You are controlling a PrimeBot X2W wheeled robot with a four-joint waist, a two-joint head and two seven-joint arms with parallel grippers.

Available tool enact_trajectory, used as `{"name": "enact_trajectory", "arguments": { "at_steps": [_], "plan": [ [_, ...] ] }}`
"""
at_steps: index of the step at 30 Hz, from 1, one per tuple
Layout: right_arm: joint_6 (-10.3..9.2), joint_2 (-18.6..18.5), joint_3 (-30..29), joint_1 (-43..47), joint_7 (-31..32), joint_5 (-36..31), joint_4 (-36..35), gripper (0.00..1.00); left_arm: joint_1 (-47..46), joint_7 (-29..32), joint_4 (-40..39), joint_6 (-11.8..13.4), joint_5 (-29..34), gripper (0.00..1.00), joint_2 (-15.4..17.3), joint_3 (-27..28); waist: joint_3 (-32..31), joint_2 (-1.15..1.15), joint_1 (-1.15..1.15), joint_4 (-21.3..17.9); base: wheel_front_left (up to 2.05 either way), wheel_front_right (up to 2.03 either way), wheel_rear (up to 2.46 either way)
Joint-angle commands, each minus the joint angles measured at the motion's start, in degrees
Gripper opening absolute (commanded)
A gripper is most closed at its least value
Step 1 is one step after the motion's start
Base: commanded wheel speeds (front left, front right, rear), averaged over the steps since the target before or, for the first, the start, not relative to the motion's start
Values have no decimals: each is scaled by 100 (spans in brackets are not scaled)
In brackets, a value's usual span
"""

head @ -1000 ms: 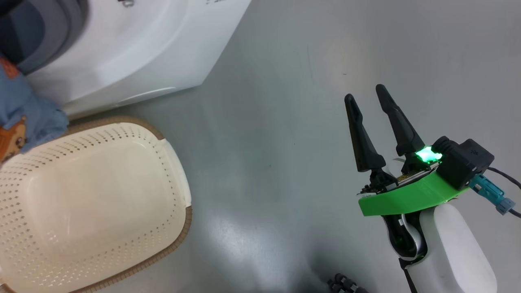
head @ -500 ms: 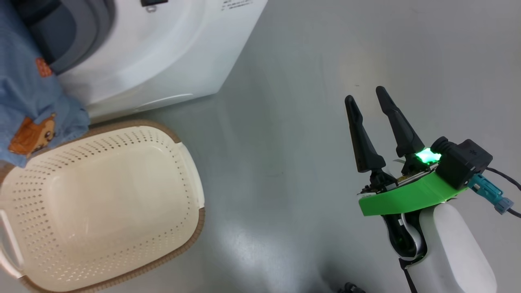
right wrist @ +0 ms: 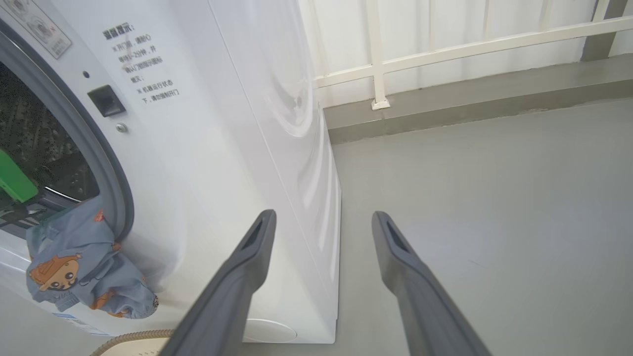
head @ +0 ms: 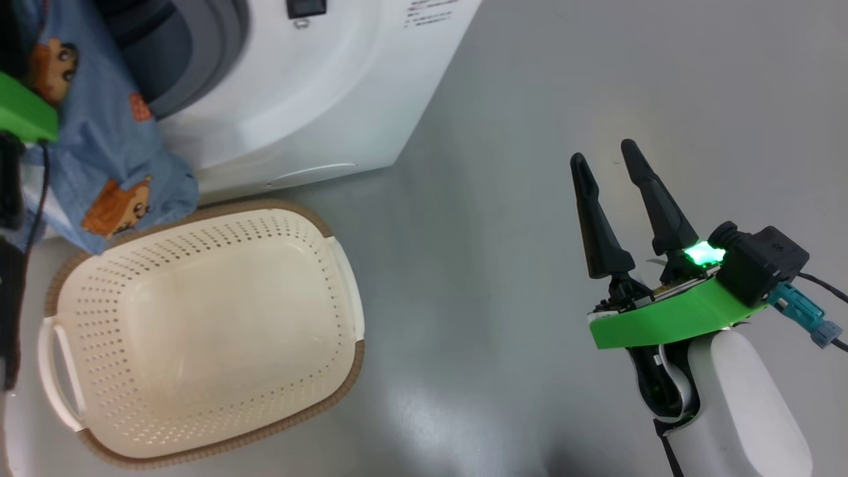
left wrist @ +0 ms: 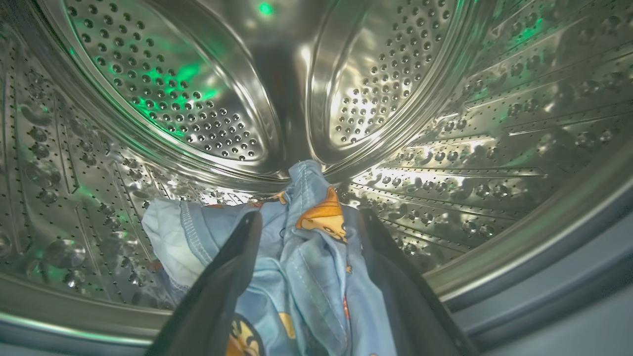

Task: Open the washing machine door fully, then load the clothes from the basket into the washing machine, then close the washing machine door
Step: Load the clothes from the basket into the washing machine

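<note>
My left gripper [left wrist: 311, 217] reaches into the washing machine's steel drum [left wrist: 198, 99], open, with the light blue printed clothes [left wrist: 306, 257] lying loose between its fingers. The garment trails out over the grey seal [head: 205, 53] and hangs down the white washing machine [head: 318, 99] front, above the basket [head: 348, 358]. The clothes [head: 106, 146] drape beside my left wrist's green mount [head: 20, 116]. The cream basket holds nothing. My right gripper [head: 603, 152] stands open over the floor, far right of the machine. The washing machine door is out of view.
Grey floor [head: 497, 199] stretches between the basket and my right arm. A white railing [right wrist: 445, 44] on a raised kerb runs behind the machine. The machine's right side panel [right wrist: 292, 148] stands just left of my right gripper [right wrist: 324, 216].
The head camera has swung toward the machine, bringing more of the garment and my left wrist's green mount into view. My left gripper has opened. The right arm has not moved.
</note>
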Motion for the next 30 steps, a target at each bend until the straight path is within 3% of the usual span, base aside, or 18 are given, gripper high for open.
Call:
{"name": "enact_trajectory", "arguments": {
  "at_steps": [1,8,20,30],
  "plan": [
    [9,14,90,151,-27,-16,-101,100,205,-29,-339,-13,-42,100,310,121,-79,0,0,89,0,0,0],
    [9,14,48,169,-27,-68,-64,100,1127,-29,-1380,-14,13,100,309,553,-248,0,0,199,0,0,0],
    [9,14,6,278,-27,-93,5,100,3367,-29,-3307,-14,362,100,-93,1373,-553,0,0,372,0,0,0],
    [9,-45,8,322,-27,-125,66,100,4701,-29,-4218,-14,554,100,-514,1702,-687,0,0,514,0,0,0]
  ]
}}
